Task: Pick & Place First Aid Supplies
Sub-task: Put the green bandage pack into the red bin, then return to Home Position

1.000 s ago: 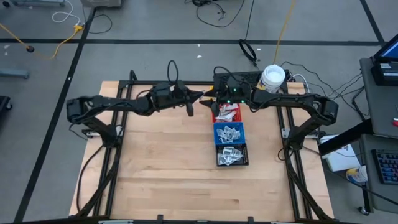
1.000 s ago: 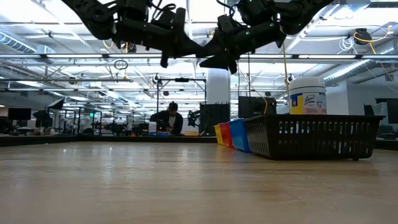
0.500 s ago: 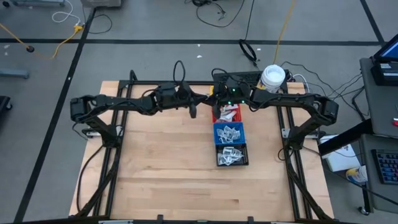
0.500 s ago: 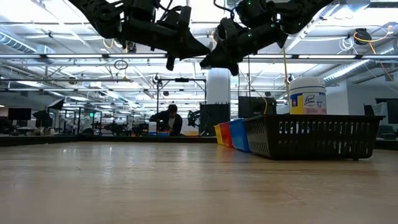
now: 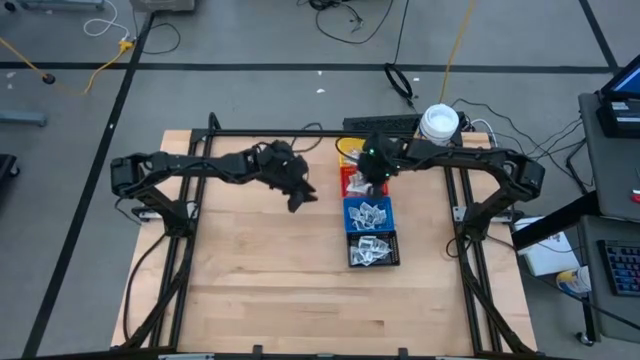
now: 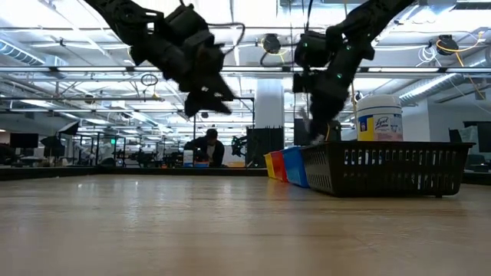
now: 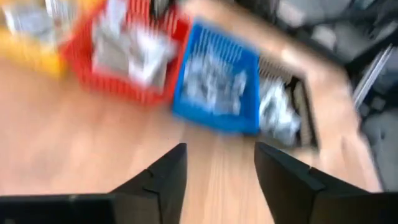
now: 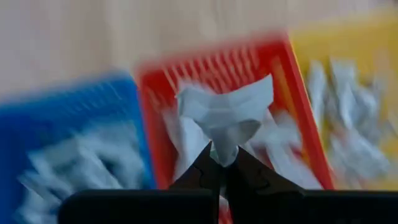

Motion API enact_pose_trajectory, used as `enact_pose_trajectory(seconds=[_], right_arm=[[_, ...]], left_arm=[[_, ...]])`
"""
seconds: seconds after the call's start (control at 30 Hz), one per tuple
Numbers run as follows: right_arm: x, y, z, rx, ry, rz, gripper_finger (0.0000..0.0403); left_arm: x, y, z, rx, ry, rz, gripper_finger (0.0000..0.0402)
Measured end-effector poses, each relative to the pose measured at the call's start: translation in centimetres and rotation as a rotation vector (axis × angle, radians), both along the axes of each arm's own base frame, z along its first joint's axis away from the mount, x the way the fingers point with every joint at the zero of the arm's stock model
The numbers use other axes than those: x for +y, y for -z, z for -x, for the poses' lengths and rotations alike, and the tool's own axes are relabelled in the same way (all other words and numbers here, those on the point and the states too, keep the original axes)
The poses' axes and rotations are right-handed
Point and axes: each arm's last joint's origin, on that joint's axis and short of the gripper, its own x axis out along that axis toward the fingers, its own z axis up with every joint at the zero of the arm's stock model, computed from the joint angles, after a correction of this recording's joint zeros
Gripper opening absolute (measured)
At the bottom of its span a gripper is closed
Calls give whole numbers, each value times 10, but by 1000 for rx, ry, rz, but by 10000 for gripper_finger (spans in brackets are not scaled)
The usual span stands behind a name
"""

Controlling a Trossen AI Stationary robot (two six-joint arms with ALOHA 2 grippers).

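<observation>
Between right claw [image 8: 222, 163] tips, packet [image 8: 225, 112]

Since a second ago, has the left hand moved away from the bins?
Yes. In the high view the left hand has drawn back from the red bin, toward the table's near side, and now sits over bare wood.

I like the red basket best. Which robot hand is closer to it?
The right. The right gripper hangs over the red bin, pinching a white packet. The left gripper hovers beside it, over bare table.
</observation>
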Motion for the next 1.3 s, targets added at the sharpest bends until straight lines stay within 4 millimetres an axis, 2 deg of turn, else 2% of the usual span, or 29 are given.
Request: enact_pose_trajectory(seconds=[0.13,0.27,0.37,0.63,0.77,0.87,1.0,1.1,1.3], right_arm=[[0,6,10,161,-7,97,1],[0,6,12,220,-37,186,17],[0,6,11,216,-37,189,64],[-1,5,10,186,45,156,224],[4,0,6,119,69,119,269],[10,-13,1,-26,96,38,281],[18,-20,4,-220,125,-63,280],[29,-16,21,-322,172,-86,275],[55,-15,68,-564,284,-62,268]], left_arm=[[-8,12,7,143,39,24,207],[-14,18,13,235,65,43,207],[-15,19,14,245,74,41,201],[-15,19,13,238,85,30,198],[-16,18,14,232,112,69,206],[-16,16,13,202,146,120,209],[-20,5,19,89,174,65,209],[-22,3,35,28,126,55,209],[-25,-15,78,-159,-139,-54,209]])
